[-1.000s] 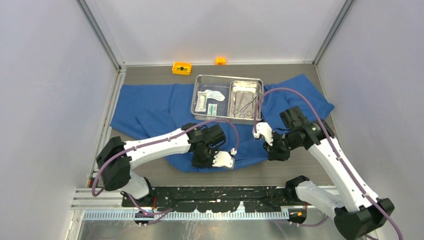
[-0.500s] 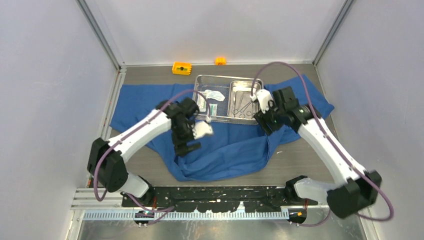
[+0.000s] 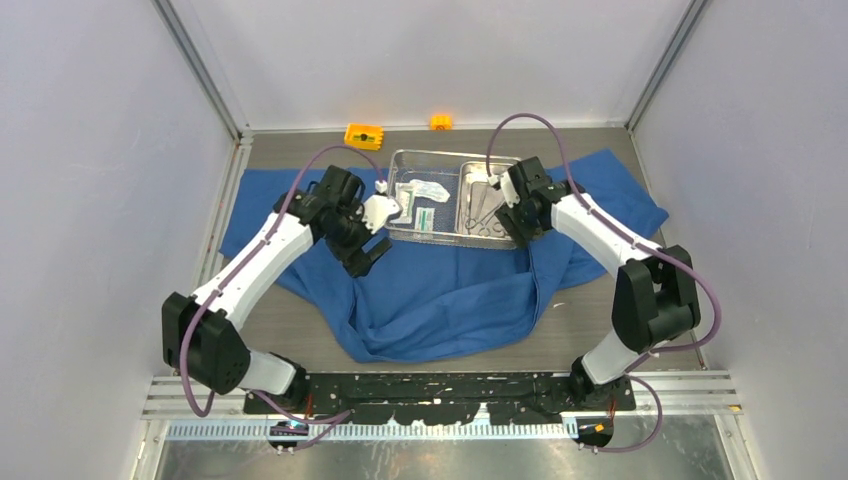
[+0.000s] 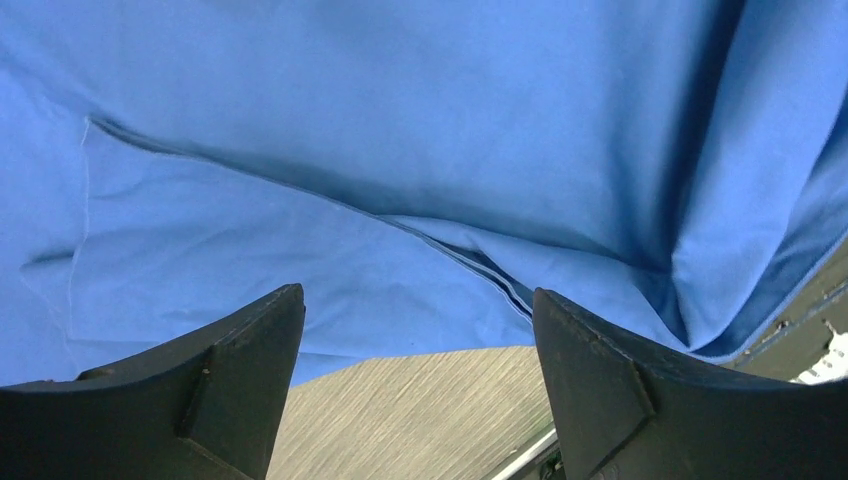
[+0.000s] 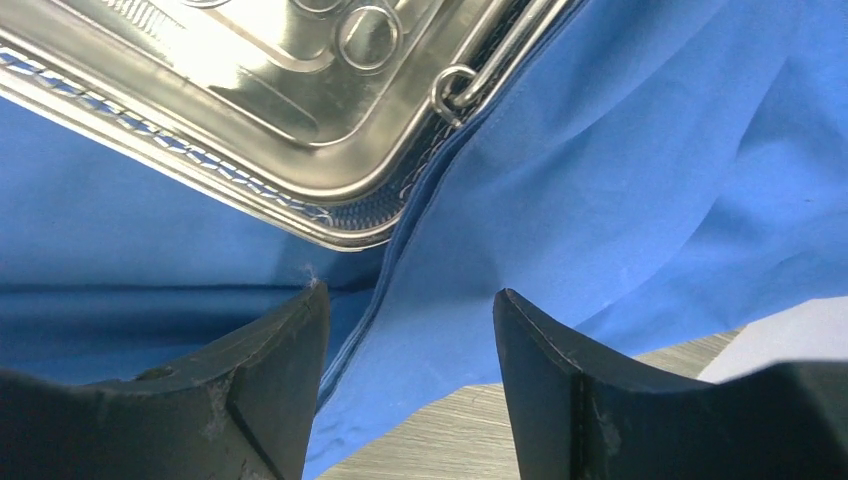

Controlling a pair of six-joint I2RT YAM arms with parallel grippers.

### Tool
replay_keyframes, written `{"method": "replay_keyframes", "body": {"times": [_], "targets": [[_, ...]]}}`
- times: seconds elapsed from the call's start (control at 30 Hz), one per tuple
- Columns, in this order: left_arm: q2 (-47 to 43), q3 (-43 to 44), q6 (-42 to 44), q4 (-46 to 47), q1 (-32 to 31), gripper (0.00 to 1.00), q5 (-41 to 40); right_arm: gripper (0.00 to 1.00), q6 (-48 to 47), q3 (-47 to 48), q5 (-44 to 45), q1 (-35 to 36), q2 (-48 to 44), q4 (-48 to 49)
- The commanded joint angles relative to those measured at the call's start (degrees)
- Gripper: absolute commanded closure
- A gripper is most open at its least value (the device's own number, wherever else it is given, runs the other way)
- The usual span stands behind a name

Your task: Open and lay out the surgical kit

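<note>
The blue cloth wrap [image 3: 450, 290] lies unfolded on the table, its front flap reaching toward the arms. On it at the back sits the steel mesh basket [image 3: 440, 153]. White-green packets [image 3: 418, 200] lie in its left half. The solid steel tray [image 3: 468, 222] with thin scissors and forceps [image 3: 483, 203] fills its right half. My left gripper [image 3: 368, 258] hangs open over the cloth [image 4: 400, 150], just left of the basket, holding nothing [image 4: 420, 300]. The right gripper [image 3: 512, 230] is open and empty [image 5: 410, 300] at the basket's front right corner [image 5: 330, 215], above the cloth [image 5: 600, 200].
Two small orange blocks [image 3: 363, 136] [image 3: 441, 122] stand by the back wall behind the basket. Bare table [image 3: 300, 340] shows in front of the cloth. Grey side walls close in the work area left and right.
Both grippers have opened and let go of the cloth's front edge. Both arms have swung back from the near side to either side of the basket.
</note>
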Motion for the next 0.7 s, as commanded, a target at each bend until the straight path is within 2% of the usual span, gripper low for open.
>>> {"method": "replay_keyframes", "body": {"times": [0.0,0.13,0.3,0.4,0.67], "targets": [[-1.0,-0.7,-4.5,5.5,3.3,0.12,-2.0,0.38,0.1,1.2,6.0,-0.1,1.2,3.2],[1.6,0.1,-7.0,8.1,7.7,0.08,-4.6,0.61,-1.5,-0.3,8.9,-0.6,1.0,4.9],[9.1,2.6,-8.2,9.4,10.7,0.07,-8.9,0.97,-1.7,-1.3,8.7,-3.1,-2.2,4.9],[15.0,4.4,-8.2,10.1,12.1,0.08,-11.8,1.0,-1.2,-2.3,7.6,-5.8,-5.6,4.7],[27.8,9.6,-10.5,8.7,15.4,0.21,-7.9,1.0,-0.6,-7.4,2.7,-15.8,-17.7,3.1]]}}
